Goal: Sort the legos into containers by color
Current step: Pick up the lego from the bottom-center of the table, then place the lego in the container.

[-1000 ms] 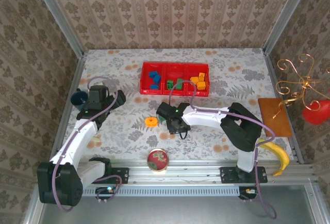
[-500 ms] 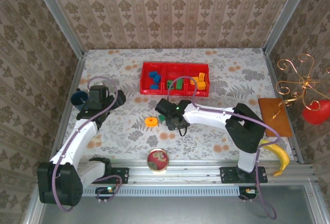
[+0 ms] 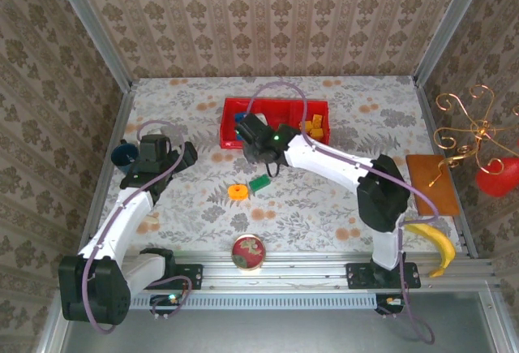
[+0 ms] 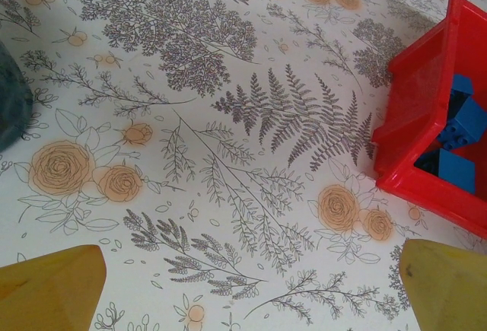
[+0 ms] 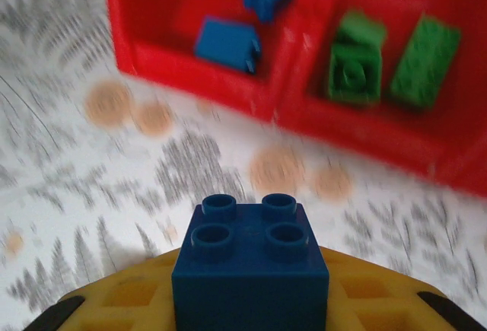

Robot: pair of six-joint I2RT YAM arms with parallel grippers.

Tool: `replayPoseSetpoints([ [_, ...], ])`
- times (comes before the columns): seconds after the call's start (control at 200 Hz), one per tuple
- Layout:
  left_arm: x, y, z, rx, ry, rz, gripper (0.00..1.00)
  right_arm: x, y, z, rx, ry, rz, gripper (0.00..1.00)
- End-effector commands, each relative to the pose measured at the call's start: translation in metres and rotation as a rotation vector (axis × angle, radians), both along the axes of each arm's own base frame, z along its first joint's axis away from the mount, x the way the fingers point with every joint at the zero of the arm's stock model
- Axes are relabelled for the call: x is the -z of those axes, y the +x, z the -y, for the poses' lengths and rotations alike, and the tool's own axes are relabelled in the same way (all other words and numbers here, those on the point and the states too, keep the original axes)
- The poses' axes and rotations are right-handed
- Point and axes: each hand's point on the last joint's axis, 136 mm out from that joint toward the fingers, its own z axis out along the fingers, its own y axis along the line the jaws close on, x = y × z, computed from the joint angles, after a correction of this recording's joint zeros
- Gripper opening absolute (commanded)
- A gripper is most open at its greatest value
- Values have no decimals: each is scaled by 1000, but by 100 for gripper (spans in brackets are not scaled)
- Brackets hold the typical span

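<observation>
Where the right fingers (image 5: 367,297) meet, a blue block (image 5: 250,268) sits clamped.

Your left arm (image 3: 122,219) and right arm (image 3: 324,158) have white links, black joints and a looping purple cable (image 3: 280,84) each. Your left end effector (image 4: 247,293) has yellow fingers (image 4: 53,289); a green light (image 3: 276,135) marks the right wrist.

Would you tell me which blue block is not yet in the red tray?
The four-stud blue block gripped in the right tool; the other blue blocks lie inside the tray.
</observation>
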Motion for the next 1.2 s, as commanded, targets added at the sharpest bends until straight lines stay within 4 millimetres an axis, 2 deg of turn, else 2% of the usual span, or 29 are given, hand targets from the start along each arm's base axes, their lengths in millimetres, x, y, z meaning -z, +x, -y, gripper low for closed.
replayPoseSetpoints([
  [0.0, -9, 5, 1, -10, -28, 23, 100, -5, 35, -18, -64, -34, 87, 14],
  [0.18, -7, 4, 1, -8, -31, 19, 100, -1, 81, -39, -92, -20, 138, 15],
  [0.35, -7, 4, 2, -4, -32, 19, 100, 12, 109, -45, -91, -10, 136, 16],
  [0.55, -5, 4, 2, -3, -28, 14, 100, 25, 122, -45, -88, -13, 130, 17],
  [0.8, -4, 4, 3, 0, -30, 15, 100, 32, 130, -47, -92, -11, 130, 21],
  [0.825, -4, 4, 2, 0, -30, 15, 100, 37, 128, -45, -95, -26, 112, 21],
  [1.01, -5, 4, 2, 1, -31, 18, 100, 37, 133, -46, -102, -39, 116, 25],
  [1.07, -4, 3, 3, 2, -33, 16, 100, 37, 134, -45, -102, -40, 117, 30],
  [1.195, -5, 3, 3, 4, -33, 17, 100, 32, 136, -42, -89, -47, 117, 50],
])
